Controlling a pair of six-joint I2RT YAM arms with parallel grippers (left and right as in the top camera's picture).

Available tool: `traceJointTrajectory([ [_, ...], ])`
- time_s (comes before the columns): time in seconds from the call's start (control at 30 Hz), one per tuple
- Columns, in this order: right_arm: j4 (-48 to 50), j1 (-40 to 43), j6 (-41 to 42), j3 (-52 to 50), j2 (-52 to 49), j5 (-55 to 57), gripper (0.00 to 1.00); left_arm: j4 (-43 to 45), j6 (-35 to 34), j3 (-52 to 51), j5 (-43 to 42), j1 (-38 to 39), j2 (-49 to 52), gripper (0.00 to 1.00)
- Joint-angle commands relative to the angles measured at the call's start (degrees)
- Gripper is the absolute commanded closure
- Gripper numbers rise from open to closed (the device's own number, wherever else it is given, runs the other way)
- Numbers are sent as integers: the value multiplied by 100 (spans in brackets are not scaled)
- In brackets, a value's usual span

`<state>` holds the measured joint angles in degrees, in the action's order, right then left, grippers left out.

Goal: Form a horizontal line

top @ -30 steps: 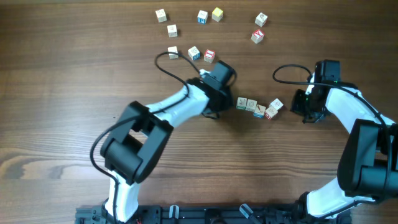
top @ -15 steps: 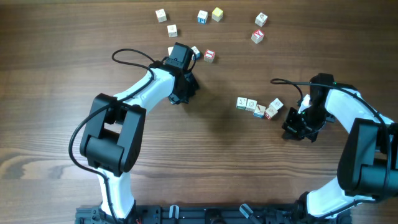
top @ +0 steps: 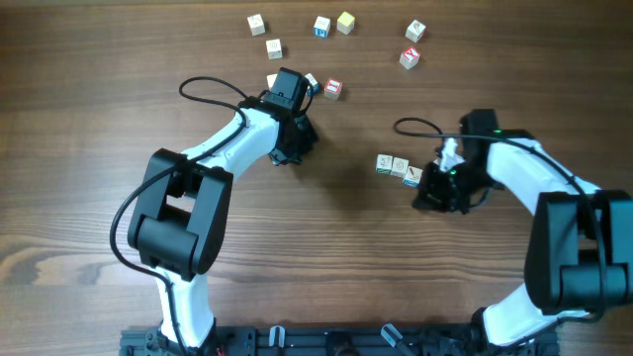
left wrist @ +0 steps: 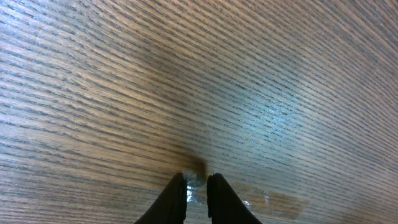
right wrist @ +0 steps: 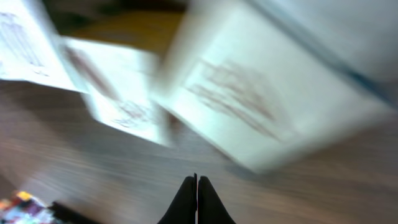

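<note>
Your right arm has swung in leftward over the last half second, bringing the right pincer [right wrist: 196, 185] over the right end of the cube row. Your left arm moved leftward just before that and is now still.

Right pincer: fingers pressed tip to tip, with nothing between them. In its wrist view, large blurred pale cube faces with faint reddish print fill the frame just beyond the tips. Whether the tips touch a cube cannot be told.

Left pincer [left wrist: 196, 180]: fingers parted by only a narrow gap, tips low over bare wood. No held object can be made out. A small pale patch at the gap is too indistinct to identify.

The short row of tiny pale wooden cubes with coloured printed marks [top: 400, 167] lies right of centre on the brown wood-grain surface [top: 89, 148], between the two arms. Three cubes show overhead, side by side and stepping slightly downward to the right. The row's right end is hidden under your right arm.

The loose pale wooden cubes [top: 409, 58] are scattered along the far side, well apart from the row. One small red-marked cube [top: 333, 89] sits near your left wrist.
</note>
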<state>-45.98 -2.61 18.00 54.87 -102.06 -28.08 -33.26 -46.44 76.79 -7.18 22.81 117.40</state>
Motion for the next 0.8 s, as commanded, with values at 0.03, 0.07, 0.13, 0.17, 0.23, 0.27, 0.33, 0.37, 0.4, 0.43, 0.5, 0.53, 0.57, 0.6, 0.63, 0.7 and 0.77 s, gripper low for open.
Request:
traceJointTrajectory([
  [0.03, 334, -393, 560, -22, -92, 612, 96, -131, -33, -186, 275, -4, 243, 84],
  [0.07, 385, -431, 660, -22, -92, 756, 96, -131, -33, -186, 275, -4, 243, 84],
  [0.13, 490, -446, 660, -22, -92, 872, 96, -129, -33, -186, 275, -4, 243, 84],
  [0.17, 542, -446, 658, -22, -92, 907, 96, -129, -33, -186, 275, -4, 243, 84],
  [0.23, 658, -446, 621, -22, -92, 929, 96, -127, -33, -186, 275, -4, 243, 83],
  [0.27, 737, -446, 599, -22, -92, 929, 96, -127, -33, -186, 275, -4, 243, 83],
  [0.33, 911, -446, 601, -22, -92, 929, 96, -127, -33, -186, 275, -4, 243, 83],
  [0.37, 973, -446, 599, -22, -92, 927, 96, -127, -33, -186, 275, -4, 243, 83],
  [0.4, 1021, -446, 601, -22, -92, 927, 96, -129, -33, -186, 275, -4, 243, 83],
  [0.43, 1049, -446, 601, -22, -92, 927, 95, -129, -33, -186, 275, -4, 243, 83],
  [0.5, 1088, -446, 599, -22, -92, 927, 96, -129, -33, -186, 275, -4, 243, 83],
  [0.53, 1102, -446, 599, -22, -92, 927, 96, -127, -33, -186, 275, -4, 243, 83],
  [0.57, 1104, -446, 599, -22, -92, 927, 96, -127, -33, -186, 275, -4, 243, 83],
  [0.6, 1104, -446, 599, -22, -92, 927, 96, -127, -33, -186, 275, -4, 243, 83],
  [0.63, 1102, -446, 597, -22, -92, 927, 96, -127, -33, -186, 275, -4, 243, 83],
  [0.7, 1058, -446, 595, -22, -92, 925, 96, -127, -33, -186, 275, -4, 243, 83],
  [0.77, 931, -446, 595, -22, -92, 925, 96, -127, -33, -186, 275, -4, 243, 83],
])
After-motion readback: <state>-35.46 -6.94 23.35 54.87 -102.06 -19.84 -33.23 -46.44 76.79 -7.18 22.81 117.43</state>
